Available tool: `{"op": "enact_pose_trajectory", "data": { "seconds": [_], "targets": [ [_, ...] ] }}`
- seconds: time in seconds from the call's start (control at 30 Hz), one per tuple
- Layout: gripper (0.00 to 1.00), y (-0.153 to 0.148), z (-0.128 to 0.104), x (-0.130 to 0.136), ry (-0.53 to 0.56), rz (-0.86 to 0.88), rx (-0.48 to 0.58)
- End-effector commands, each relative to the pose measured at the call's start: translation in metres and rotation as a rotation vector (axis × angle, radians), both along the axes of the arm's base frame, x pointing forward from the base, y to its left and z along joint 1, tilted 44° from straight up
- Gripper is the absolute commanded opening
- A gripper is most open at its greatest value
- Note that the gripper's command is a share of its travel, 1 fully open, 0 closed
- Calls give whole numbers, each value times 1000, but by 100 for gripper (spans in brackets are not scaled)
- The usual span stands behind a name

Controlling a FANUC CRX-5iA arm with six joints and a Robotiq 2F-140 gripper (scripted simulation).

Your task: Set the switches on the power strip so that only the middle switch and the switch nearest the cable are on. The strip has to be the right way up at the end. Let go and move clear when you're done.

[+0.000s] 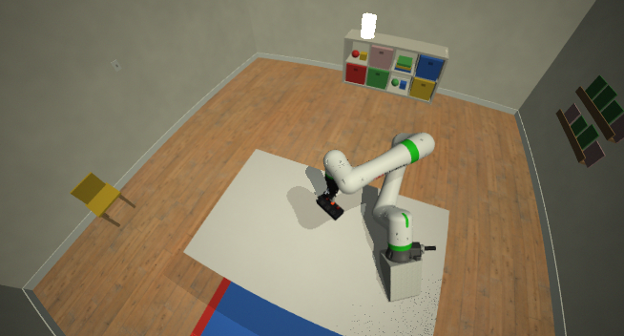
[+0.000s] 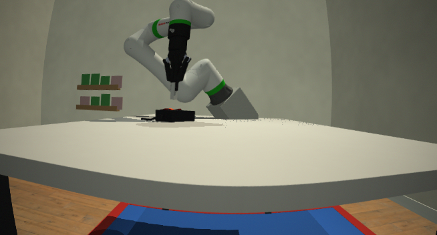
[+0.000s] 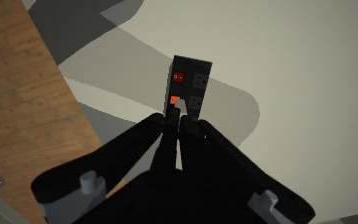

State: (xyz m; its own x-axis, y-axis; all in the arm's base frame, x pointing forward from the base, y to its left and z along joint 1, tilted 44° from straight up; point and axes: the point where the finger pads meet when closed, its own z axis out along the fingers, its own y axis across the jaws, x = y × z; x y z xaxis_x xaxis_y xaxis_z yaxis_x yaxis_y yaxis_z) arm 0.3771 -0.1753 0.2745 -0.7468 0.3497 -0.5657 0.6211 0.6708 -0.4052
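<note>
A black power strip [image 1: 329, 207] lies right way up on the white table, also seen in the exterior view [image 2: 174, 115] and the wrist view [image 3: 190, 87]. Its red rocker switches face up. In the wrist view the far switch [image 3: 178, 77] looks dark red and the middle switch [image 3: 174, 99] glows brighter orange; the nearest part of the strip is hidden behind my fingers. My gripper [image 2: 174, 95] is shut and empty, pointing straight down a little above the strip, fingertips [image 3: 177, 118] over its middle. A thin cable runs from the strip's left end in the exterior view.
The arm's grey pedestal [image 1: 402, 273] stands at the table's right side. A yellow chair [image 1: 96, 195], a shelf unit with coloured boxes [image 1: 395, 67] and wall shelves [image 1: 589, 118] stand away from the table. A blue and red mat [image 1: 253, 315] lies on the floor.
</note>
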Motion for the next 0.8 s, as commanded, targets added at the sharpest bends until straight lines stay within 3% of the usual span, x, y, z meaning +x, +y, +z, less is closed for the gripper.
{"op": "enact_pose_trajectory", "data": {
  "seconds": [0.0,0.27,0.47,0.77],
  "targets": [
    [0,0,0,0,0,0,0],
    [0,0,3,2,0,0,0],
    [0,-8,35,29,-1,0,-3],
    [0,-9,35,30,-1,0,-3]
  ]
}}
